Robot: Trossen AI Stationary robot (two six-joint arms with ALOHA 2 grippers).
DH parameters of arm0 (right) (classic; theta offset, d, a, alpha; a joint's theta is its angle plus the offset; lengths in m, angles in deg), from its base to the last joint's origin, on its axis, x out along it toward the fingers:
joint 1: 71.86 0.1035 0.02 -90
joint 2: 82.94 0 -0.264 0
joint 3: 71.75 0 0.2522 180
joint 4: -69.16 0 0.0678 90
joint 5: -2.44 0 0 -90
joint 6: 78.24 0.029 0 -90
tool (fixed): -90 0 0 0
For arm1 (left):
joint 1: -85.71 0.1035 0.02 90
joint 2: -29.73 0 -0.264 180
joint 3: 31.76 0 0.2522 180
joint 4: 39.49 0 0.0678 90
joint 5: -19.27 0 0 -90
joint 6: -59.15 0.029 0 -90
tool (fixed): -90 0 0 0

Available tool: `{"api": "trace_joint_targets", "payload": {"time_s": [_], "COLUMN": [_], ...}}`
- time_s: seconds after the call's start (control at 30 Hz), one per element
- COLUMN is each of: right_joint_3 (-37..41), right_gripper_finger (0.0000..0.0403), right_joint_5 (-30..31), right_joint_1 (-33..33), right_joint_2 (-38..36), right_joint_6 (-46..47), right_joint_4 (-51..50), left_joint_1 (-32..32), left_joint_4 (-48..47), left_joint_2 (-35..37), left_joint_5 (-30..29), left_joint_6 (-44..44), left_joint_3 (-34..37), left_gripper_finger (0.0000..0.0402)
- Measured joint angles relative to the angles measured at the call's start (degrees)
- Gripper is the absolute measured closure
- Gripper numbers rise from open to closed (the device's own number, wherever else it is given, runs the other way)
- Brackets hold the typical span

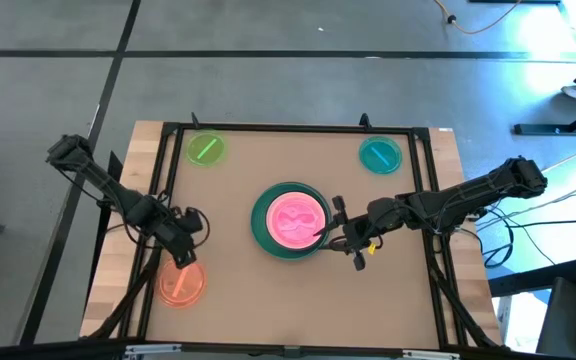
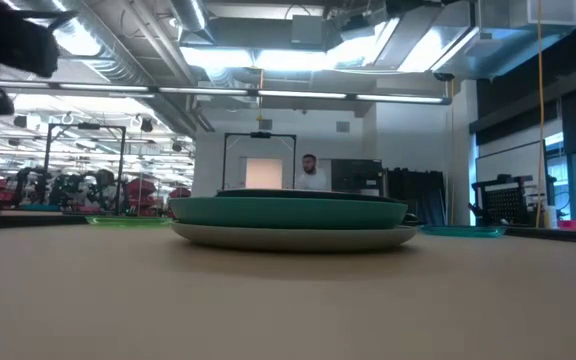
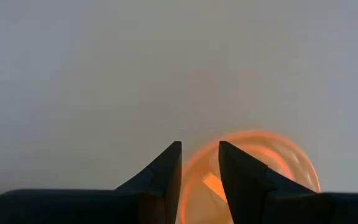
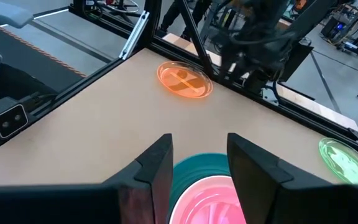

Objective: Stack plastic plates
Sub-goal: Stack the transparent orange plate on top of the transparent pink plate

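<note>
A stack of plates (image 1: 290, 220) stands mid-table, with a translucent pink plate (image 1: 296, 219) on top of dark teal. The low view shows a cream plate (image 2: 293, 238) at the bottom and a teal-green plate (image 2: 288, 212) above it. Lying flat on the table are an orange plate (image 1: 181, 285), a green plate (image 1: 206, 150) and a small teal plate (image 1: 379, 154). My left gripper (image 3: 199, 163) is part open, its fingers above the orange plate's far rim (image 3: 253, 149). My right gripper (image 4: 199, 152) is part open, high above the right side of the stack.
A black frame (image 1: 298, 127) runs around the tan table top, with wooden strips outside it. Bare table lies between the stack and the three single plates. In the low view a person (image 2: 310, 172) stands far off in the room behind.
</note>
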Motion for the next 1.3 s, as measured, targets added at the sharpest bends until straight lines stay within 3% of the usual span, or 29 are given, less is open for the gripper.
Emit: {"api": "trace_joint_targets", "payload": {"time_s": [0.2,0.57,1.0,1.3], "right_joint_3": [0.0,0.0,0.0,0.04], "right_gripper_finger": [0.0258,0.0258,0.0258,0.0258], "right_joint_5": [0.0,0.0,0.02,0.01], "right_joint_1": [-0.02,0.0,-0.02,-0.01], "right_joint_2": [0.0,0.0,2.17,2.89], "right_joint_6": [0.0,-0.04,-0.67,-1.51], "right_joint_4": [0.56,0.54,1.45,2.43], "left_joint_1": [0.0,0.0,0.0,0.0], "left_joint_4": [5.85,7.07,10.08,16.31], "left_joint_2": [-5.82,-15.62,-16.78,-16.61], "left_joint_5": [7.89,7.98,7.3,11.65], "left_joint_6": [8.82,17.25,18.68,18.14], "left_joint_3": [2.19,2.21,2.63,7.47], "left_gripper_finger": [0.0301,0.0301,0.0301,0.0301]}}
